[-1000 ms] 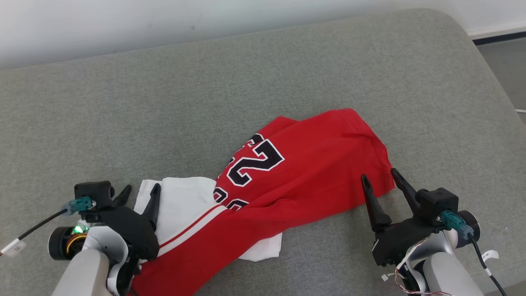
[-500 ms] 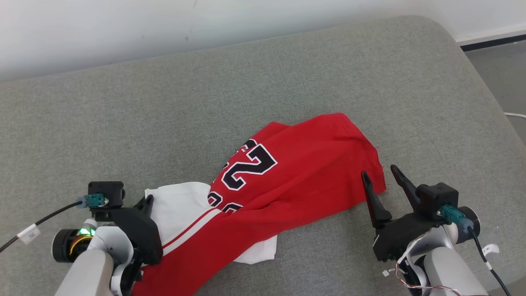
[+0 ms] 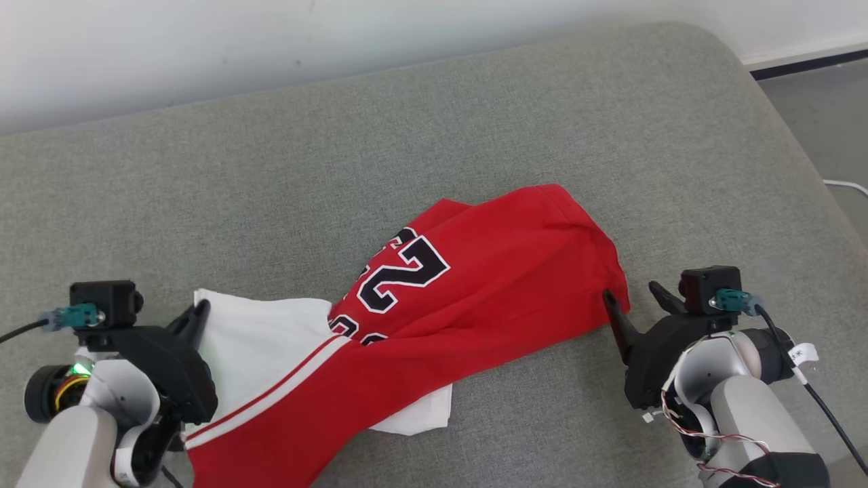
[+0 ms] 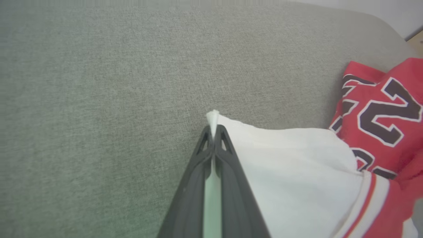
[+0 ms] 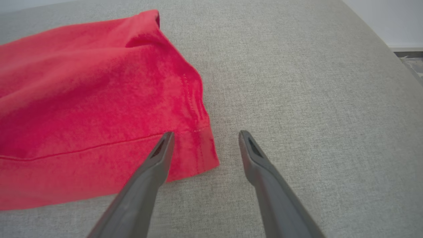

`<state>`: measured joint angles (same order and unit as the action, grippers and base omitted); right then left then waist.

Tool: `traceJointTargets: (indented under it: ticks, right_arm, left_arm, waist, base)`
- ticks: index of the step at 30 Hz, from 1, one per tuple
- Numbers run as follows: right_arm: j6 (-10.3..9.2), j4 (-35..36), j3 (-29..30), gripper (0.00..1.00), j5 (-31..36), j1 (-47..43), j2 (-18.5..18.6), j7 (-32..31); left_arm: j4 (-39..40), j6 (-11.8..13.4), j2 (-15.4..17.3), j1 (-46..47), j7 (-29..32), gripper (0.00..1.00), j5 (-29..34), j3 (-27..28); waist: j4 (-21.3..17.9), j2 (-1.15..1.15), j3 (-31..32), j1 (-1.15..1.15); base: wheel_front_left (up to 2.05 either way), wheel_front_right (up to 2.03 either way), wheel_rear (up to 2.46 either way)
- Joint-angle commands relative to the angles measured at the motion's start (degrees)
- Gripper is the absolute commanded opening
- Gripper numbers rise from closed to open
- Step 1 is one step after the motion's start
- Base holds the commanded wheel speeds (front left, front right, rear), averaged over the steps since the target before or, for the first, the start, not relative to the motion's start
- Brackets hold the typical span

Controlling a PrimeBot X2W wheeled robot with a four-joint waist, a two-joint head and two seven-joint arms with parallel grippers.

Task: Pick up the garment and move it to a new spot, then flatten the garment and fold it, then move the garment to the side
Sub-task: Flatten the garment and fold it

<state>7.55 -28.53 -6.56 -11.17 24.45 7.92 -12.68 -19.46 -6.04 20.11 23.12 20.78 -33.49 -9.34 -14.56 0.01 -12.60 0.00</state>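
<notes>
The garment (image 3: 468, 285) is a red and white jersey with black numbers, lying crumpled across the grey cushion (image 3: 420, 122). My left gripper (image 3: 198, 313) is at its near-left white corner. In the left wrist view the left gripper (image 4: 214, 132) is shut on that white corner of the garment (image 4: 297, 172), a bit of cloth poking out past the tips. My right gripper (image 3: 632, 294) stands open at the garment's red right corner. In the right wrist view the right gripper (image 5: 205, 135) straddles the hem corner of the garment (image 5: 99, 99), one finger over the cloth, the other over bare cushion.
The cushion's rounded right edge (image 3: 800, 156) drops to a grey floor (image 3: 827, 115) with a white cable. A pale wall (image 3: 271, 41) runs along the back. Bare cushion lies beyond and left of the garment.
My left gripper has shut on the white corner and risen a little. My right gripper has stayed open and now sits lower at the red corner. The camera has shifted slightly.
</notes>
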Motion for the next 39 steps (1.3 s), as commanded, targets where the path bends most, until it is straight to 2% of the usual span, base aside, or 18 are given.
traceJointTargets:
  ticks: [1,7,18,19,20,21,22,23,30,35,39]
  right_arm:
    - [-0.11,-0.47,-0.45,1.0,-0.45,0.76,-0.05,-0.03]
    - [-0.11,-3.8,-2.69,1.0,-1.8,3.36,-0.26,0.61]
    - [-0.11,-9.69,-6.54,1.0,-4.08,7.34,0.5,3.08]
    - [-0.11,-10.07,-6.74,0.97,-4.25,7.68,0.51,3.22]
    - [-0.11,-10.4,-7.03,0.71,-4.59,8.0,0.48,3.38]
    - [-0.11,-10.63,-7.47,0.35,-4.97,8.09,0.35,3.47]
    - [-0.11,-10.76,-7.9,0.06,-5.21,8.14,0.35,3.52]
    - [-0.11,-10.9,-8.3,0.0,-5.59,8.22,0.39,3.49]
    - [-0.11,-7.29,-10.97,0.0,-11.61,8.17,1.18,5.35]
    - [-0.11,-0.75,-13.77,0.0,-18.59,8.31,2.94,5.43]
    - [-0.11,4.34,-14.95,0.0,-24.59,9.85,4.13,4.28]
  left_arm:
    - [1.04,0.25,0.27,-1.05,0.32,0.0,-0.33,0.19]
    - [4.16,1.56,-0.09,-1.7,0.79,0.0,-0.64,0.29]
    - [5.58,1.71,-0.14,-1.98,0.42,0.0,-1.23,-0.03]
    - [5.57,1.67,-0.01,-1.94,0.33,0.0,-1.32,0.0]
    - [5.58,1.63,0.08,-1.88,0.35,0.0,-1.38,0.05]
    - [5.58,1.61,0.12,-1.79,0.18,0.0,-1.41,0.07]
    - [5.55,1.57,0.19,-1.71,0.02,0.0,-1.47,0.1]
    - [5.5,1.54,0.22,-1.61,-0.24,0.0,-1.58,0.19]
    - [6.92,1.05,-0.46,0.14,-4.17,0.0,-3.97,2.81]
    - [9.71,0.6,-0.15,3.09,-7.36,0.0,-5.69,5.21]
    - [11.75,0.54,-0.31,6.47,-7.36,0.0,-7.48,6.27]
  waist:
    - [-0.01,-0.01,-0.38,0.0]
    - [0.63,-0.01,-1.29,0.0]
    - [1.27,-0.01,-2.18,0.0]
    - [1.27,-0.01,-2.26,0.0]
    - [1.25,-0.01,-2.31,0.0]
    - [1.23,-0.01,-2.35,0.0]
    - [1.21,-0.01,-2.35,0.0]
    - [1.18,-0.01,-2.34,0.0]
    - [0.93,-0.01,-1.13,0.0]
    - [0.9,-0.01,0.53,0.0]
    - [0.9,-0.01,1.23,0.0]
  base:
    - [0.0,0.0,0.0]
    - [0.0,0.0,0.0]
    - [0.0,0.0,0.0]
    - [0.0,0.0,0.0]
    - [0.0,0.0,0.0]
    - [0.0,0.0,0.0]
    - [0.0,0.0,0.0]
    - [0.0,0.0,0.0]
    - [0.0,0.0,0.0]
    - [0.0,0.0,0.0]
    - [0.0,0.0,0.0]
